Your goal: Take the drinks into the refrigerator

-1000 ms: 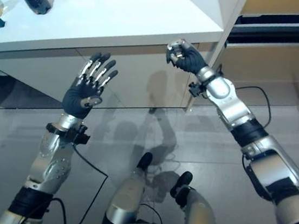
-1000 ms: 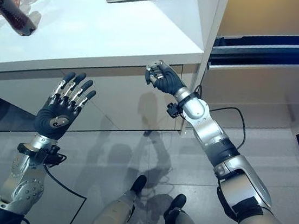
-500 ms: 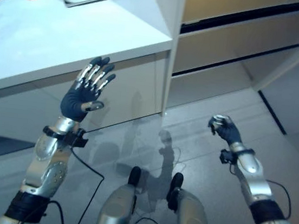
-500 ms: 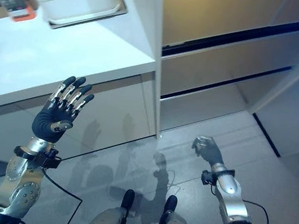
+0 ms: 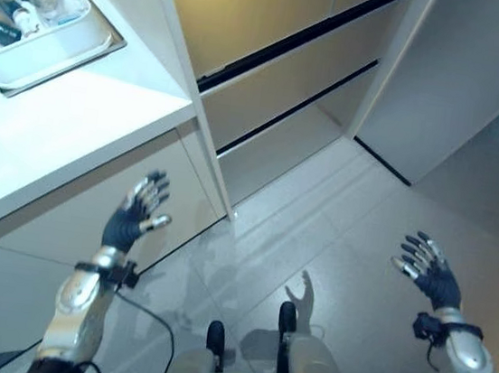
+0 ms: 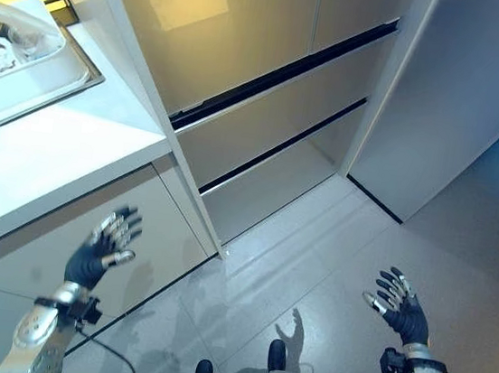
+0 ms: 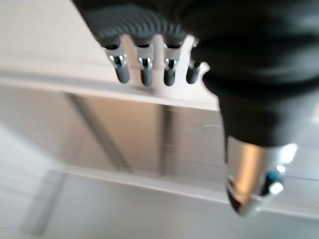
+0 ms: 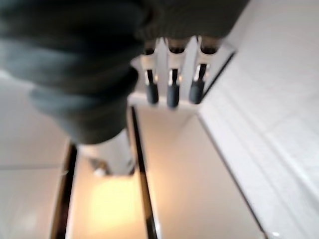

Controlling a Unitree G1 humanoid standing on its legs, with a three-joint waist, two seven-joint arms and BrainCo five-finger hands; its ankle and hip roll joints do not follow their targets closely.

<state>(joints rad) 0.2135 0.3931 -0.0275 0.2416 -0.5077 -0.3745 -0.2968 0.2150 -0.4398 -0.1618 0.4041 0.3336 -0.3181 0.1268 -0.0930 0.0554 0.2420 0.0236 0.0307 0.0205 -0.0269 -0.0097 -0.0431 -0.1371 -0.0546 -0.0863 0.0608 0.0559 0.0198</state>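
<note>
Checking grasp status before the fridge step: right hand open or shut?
Open. The right hand has its fingers spread and straight above the floor, holding nothing.

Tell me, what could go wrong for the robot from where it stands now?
Both hands carry no drink: the left robot hand and the right robot hand are open in the air, so it may reach the refrigerator with nothing to load. The left robot hand also hangs close under the white counter edge and might knock it. The refrigerator looks closed, so it would need opening first.
</note>
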